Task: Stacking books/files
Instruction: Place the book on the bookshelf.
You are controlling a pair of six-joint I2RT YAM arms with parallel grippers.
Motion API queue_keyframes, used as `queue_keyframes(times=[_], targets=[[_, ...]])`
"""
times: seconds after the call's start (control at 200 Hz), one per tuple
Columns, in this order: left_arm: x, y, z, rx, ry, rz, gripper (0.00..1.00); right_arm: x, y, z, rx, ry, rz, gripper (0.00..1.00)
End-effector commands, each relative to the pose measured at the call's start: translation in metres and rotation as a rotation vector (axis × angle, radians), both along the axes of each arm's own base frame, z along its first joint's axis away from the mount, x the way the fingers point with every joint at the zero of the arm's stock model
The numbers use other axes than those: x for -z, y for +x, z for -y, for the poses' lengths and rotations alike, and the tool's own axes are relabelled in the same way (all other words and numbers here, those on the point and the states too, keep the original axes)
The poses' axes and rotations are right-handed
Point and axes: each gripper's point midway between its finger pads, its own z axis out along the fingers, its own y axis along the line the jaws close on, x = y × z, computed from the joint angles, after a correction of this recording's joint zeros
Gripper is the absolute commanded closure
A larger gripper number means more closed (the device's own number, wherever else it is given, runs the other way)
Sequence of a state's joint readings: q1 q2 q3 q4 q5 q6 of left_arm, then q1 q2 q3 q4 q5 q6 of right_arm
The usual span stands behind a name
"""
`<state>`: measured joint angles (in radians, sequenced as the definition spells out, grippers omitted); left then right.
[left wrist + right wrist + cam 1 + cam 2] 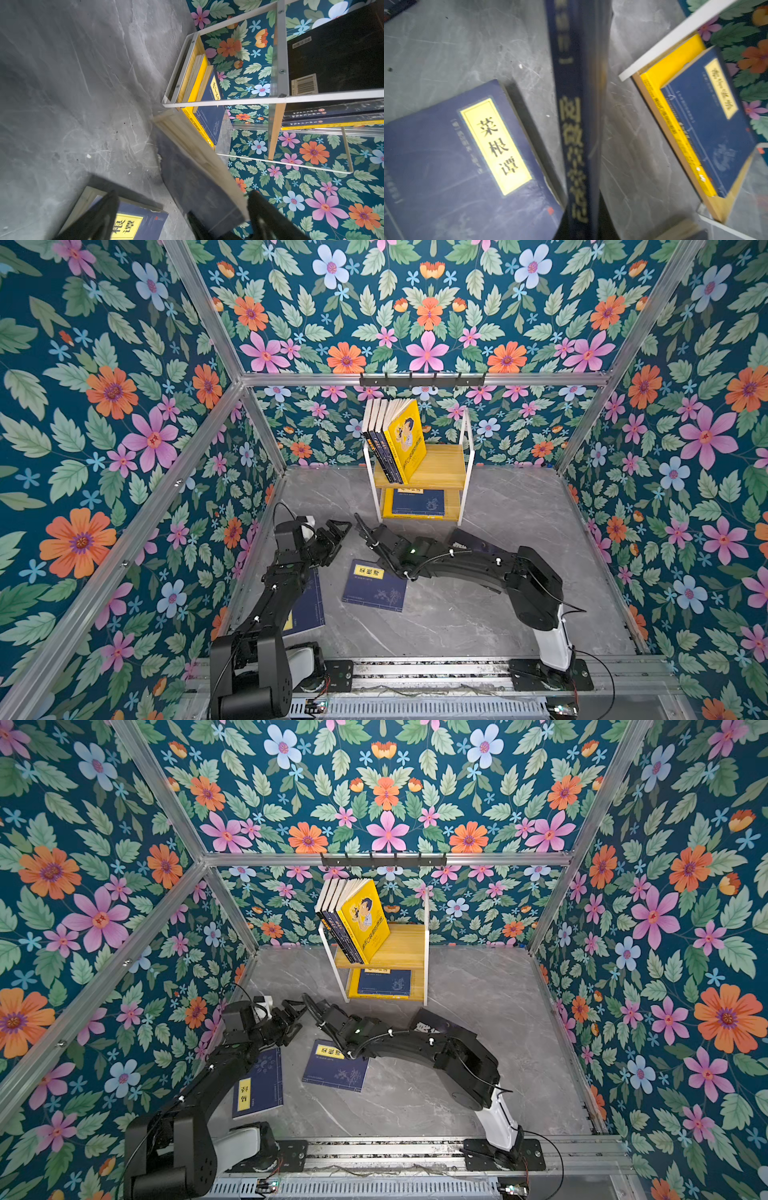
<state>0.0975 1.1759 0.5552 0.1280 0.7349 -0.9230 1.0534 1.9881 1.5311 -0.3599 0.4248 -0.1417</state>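
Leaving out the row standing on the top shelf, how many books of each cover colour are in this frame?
Navy books with yellow title labels: 3
Yellow-covered book: 1
Black book with white characters: 1
Navy book with gold-lettered spine, held in the air: 1
Total: 6

left-edge book (pixel 309 608): far end under left arm (pixel 286 572) | black book (pixel 430 1026): mostly behind right arm (pixel 415 1048), title cut short | upright book (pixel 577 124): blurred in both wrist views, spine text still readable in the right one | lower-shelf books (pixel 417 504): far ends under upper shelf (pixel 440 468) | mid-table book (pixel 133 222): cut by left wrist picture's edge
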Motion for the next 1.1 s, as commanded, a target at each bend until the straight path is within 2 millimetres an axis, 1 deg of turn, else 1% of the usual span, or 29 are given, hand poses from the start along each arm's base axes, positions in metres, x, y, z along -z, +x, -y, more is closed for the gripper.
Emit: queue_keyframes(times=[0.0, 0.135, 0.21, 0.32, 0.375, 0.43, 0.51, 0.57, 0.67, 0.83, 0.93, 1.015, 1.09], targets=[[0.003, -0.002, -0.001, 0.013, 0.029, 0.015, 0.00, -0.027, 0.007, -0.011, -0.083, 0.064, 0.132, 1.00], [-0.004, -0.001, 0.008, 0.042, -0.026, 0.029, 0.00, -0.037, 0.006, -0.012, -0.145, 0.062, 0.221, 1.00], [-0.006, 0.000, 0.013, 0.056, -0.044, 0.039, 0.00, -0.044, 0.005, -0.018, -0.191, 0.073, 0.286, 1.00], [-0.013, 0.001, 0.022, 0.090, -0.069, 0.058, 0.00, -0.051, 0.006, -0.023, -0.210, 0.064, 0.355, 1.00], [-0.016, 0.001, 0.026, 0.107, -0.075, 0.069, 0.00, -0.054, 0.004, -0.027, -0.241, 0.059, 0.394, 1.00], [-0.016, 0.001, 0.027, 0.113, -0.075, 0.073, 0.00, -0.055, 0.002, -0.031, -0.267, 0.047, 0.437, 1.00], [-0.017, 0.003, 0.026, 0.106, -0.074, 0.077, 0.00, -0.052, 0.004, -0.032, -0.290, 0.012, 0.482, 1.00], [-0.023, 0.004, 0.026, 0.111, -0.076, 0.089, 0.00, -0.049, 0.007, -0.029, -0.285, -0.021, 0.506, 1.00], [-0.029, 0.004, 0.026, 0.119, -0.075, 0.098, 0.00, -0.048, 0.006, -0.024, -0.293, -0.035, 0.530, 1.00], [-0.024, 0.004, 0.019, 0.100, -0.050, 0.084, 0.00, -0.045, 0.007, -0.015, -0.296, -0.070, 0.543, 1.00], [-0.022, 0.003, 0.019, 0.104, -0.036, 0.091, 0.00, -0.049, 0.005, -0.010, -0.306, -0.080, 0.562, 1.00], [-0.020, 0.002, 0.015, 0.099, -0.003, 0.092, 0.00, -0.050, 0.009, 0.002, -0.290, -0.115, 0.569, 1.00], [-0.024, 0.003, 0.009, 0.104, 0.045, 0.104, 0.00, -0.056, 0.006, 0.012, -0.293, -0.139, 0.567, 1.00]])
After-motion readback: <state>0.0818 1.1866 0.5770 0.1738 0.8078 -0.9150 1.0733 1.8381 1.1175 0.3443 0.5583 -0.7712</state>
